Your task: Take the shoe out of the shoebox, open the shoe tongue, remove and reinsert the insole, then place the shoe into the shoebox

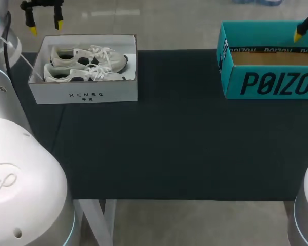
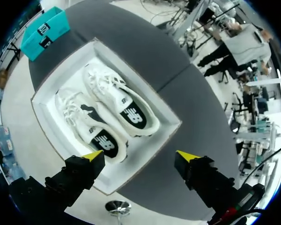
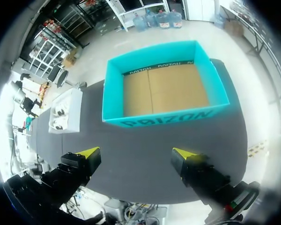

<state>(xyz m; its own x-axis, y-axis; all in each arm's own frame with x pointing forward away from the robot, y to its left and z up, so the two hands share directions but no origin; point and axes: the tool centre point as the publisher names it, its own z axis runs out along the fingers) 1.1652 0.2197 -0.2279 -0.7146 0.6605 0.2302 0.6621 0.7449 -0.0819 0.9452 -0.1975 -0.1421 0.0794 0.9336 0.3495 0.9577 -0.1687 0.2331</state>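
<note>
Worktop: dark cloth covered the worktop (image 1: 185,143), which carried two open boxes set well apart.
Shoebox: the white shoebox (image 1: 83,95) sat at the upper left of the frame with its lid off, close to the worktop's far edge.
Shoes: the far shoe (image 1: 87,55) and the near shoe (image 1: 84,74) lay side by side inside it, touching, with their dark heels toward the frame's left and white laces loose on top.
Teal box: the teal box (image 1: 272,82) stood at the upper right, showing only its brown cardboard floor.
Left jaws: they hovered above the shoebox's far left corner, their yellow tips (image 2: 92,156) spread apart with nothing between them.
Right jaws: they hung over the teal box, also apart and empty; only one tip showed from the head view.
Step in hand: lifting a shoe out — not yet begun, by my reading.
Doing it well: the left arm was the nearer one. It would likely do best to come down over one shoe only and close across the heel collar rather than the laces. It should stay off the cardboard walls and rise straight up, since a light box might lift with the shoe.
Count: two shoes, two boxes, two arms — and four yellow tips in all.
</note>
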